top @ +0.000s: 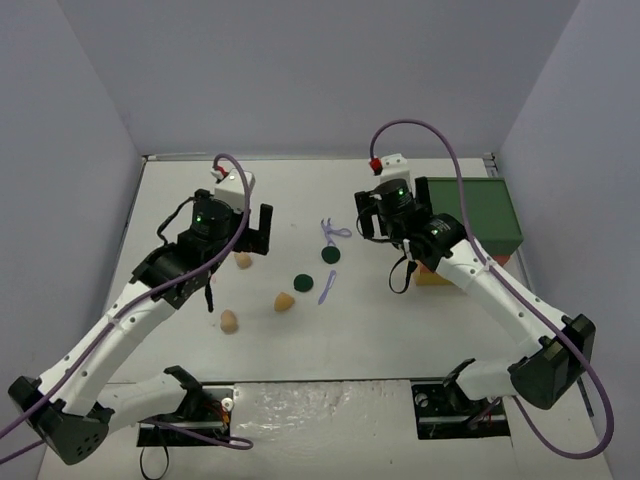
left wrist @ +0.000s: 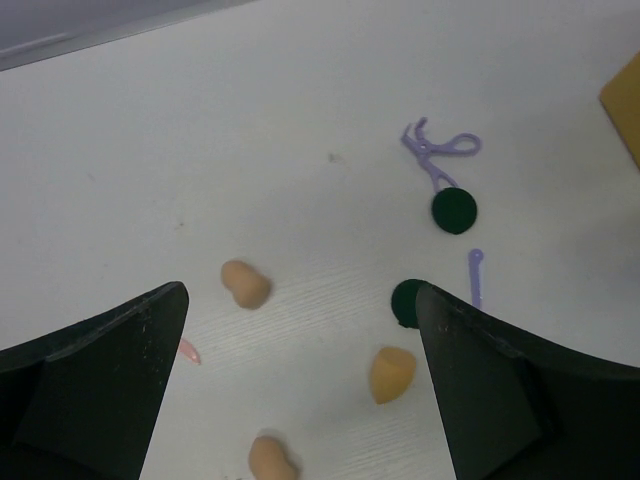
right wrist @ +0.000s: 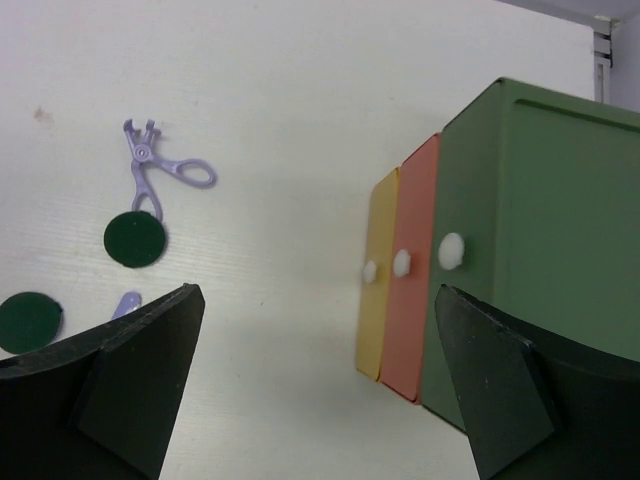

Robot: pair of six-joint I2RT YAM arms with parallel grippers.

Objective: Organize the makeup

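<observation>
Table: disc half behind left pincer

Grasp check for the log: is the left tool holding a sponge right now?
No, the left tool is open and empty, and all three sponges lie on the table below it.

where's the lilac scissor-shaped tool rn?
Top view: the lilac scissor-shaped tool lies near the centre, just left of the right end effector, with the farther dark green disc directly on its near side.
</observation>
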